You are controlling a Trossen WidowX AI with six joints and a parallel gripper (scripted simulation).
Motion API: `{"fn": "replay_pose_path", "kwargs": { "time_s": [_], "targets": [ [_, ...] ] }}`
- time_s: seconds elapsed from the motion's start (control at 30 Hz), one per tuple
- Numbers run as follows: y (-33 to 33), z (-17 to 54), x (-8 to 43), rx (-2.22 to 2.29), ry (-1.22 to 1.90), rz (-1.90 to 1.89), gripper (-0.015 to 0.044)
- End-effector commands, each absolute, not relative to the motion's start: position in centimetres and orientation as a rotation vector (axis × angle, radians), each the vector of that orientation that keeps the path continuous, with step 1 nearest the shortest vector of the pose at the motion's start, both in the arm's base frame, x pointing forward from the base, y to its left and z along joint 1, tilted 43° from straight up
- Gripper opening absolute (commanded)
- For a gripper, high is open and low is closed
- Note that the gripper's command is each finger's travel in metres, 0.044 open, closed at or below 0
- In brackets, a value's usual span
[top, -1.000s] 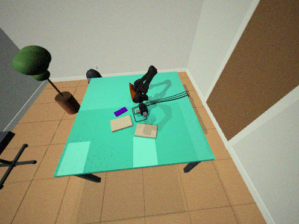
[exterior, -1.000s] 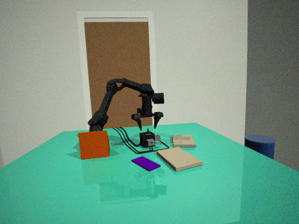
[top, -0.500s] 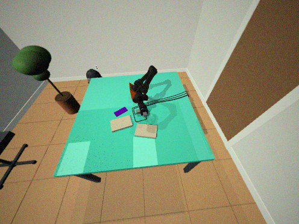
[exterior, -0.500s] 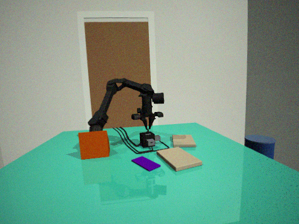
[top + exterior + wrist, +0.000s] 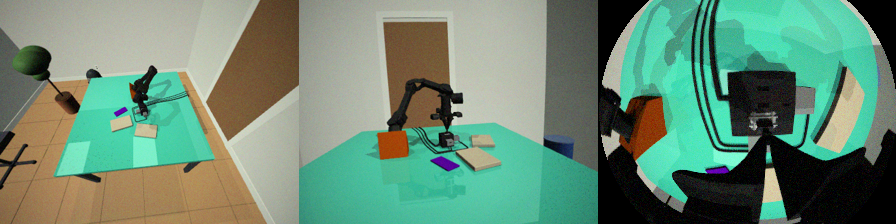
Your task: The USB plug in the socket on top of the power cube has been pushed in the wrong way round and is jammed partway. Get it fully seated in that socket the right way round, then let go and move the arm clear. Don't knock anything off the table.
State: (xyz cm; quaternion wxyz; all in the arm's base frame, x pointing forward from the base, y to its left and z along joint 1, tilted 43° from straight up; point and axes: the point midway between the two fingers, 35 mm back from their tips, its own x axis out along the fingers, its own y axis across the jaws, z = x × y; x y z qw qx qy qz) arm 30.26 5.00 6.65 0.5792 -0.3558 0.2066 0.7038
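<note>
The black power cube (image 5: 442, 140) (image 5: 743, 102) stands on the table. The USB plug (image 5: 765, 123) is at the socket in its top, near the edge closest to the fingers in the wrist view; a silvery metal outline shows around its dark body. How deep it sits and which way round it is cannot be told. My gripper (image 5: 446, 129) (image 5: 767, 140) points down from directly above the cube and is shut on the USB plug; the fingertips hide part of it. In the top view the arm covers most of the cube.
Grey blocks (image 5: 450, 143) (image 5: 805, 100) stick out from the cube's sides. Black cables (image 5: 169, 97) (image 5: 702, 75) loop around it. An orange box (image 5: 132, 91) (image 5: 393, 145) (image 5: 650, 120), a purple slab (image 5: 120, 111) (image 5: 445, 163) and two beige slabs (image 5: 122, 123) (image 5: 146, 130) lie around.
</note>
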Motion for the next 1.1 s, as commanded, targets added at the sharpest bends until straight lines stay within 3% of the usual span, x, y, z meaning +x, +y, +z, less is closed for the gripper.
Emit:
{"fn": "replay_pose_path", "kwargs": {
  "time_s": [0.0, 1.07],
  "targets": [
    [5.0, 6.7, 30.3, -0.833, 0.482, 1.646, 0.0000],
    [3.7, 8.1, 30.4, -0.832, 0.484, 1.646, 0.0000]
  ]
}}
